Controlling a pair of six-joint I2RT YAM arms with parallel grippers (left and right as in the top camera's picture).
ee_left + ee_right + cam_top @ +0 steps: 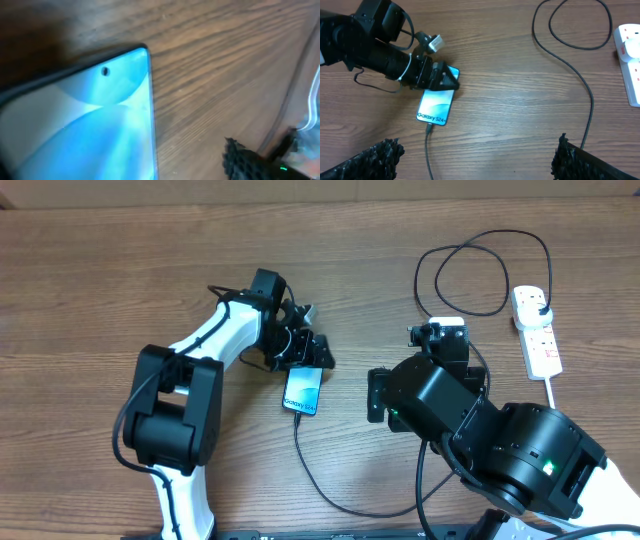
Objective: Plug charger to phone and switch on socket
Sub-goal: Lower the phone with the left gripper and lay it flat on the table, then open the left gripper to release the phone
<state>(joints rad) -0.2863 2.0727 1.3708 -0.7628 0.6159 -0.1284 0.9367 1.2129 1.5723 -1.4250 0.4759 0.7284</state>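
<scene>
The phone (303,390) lies flat on the wooden table with its blue screen lit and reading "Galaxy S24+" (436,105). The charger (330,498) is a thin black cable. Its connector tip sits in the phone's lower end (428,127), and its white plug (537,306) is in the white socket (537,332) at the right. My left gripper (308,355) hovers open over the phone's top end. One of its fingers (240,160) stands apart from the phone's edge (149,115). My right gripper (475,160) is open over bare wood, holding nothing.
The cable loops (480,270) on the table behind the right arm and passes close to the right gripper's right finger (570,155). The socket's thick white cord (553,392) trails toward the front right. The right arm's bulky body (500,440) fills the front right.
</scene>
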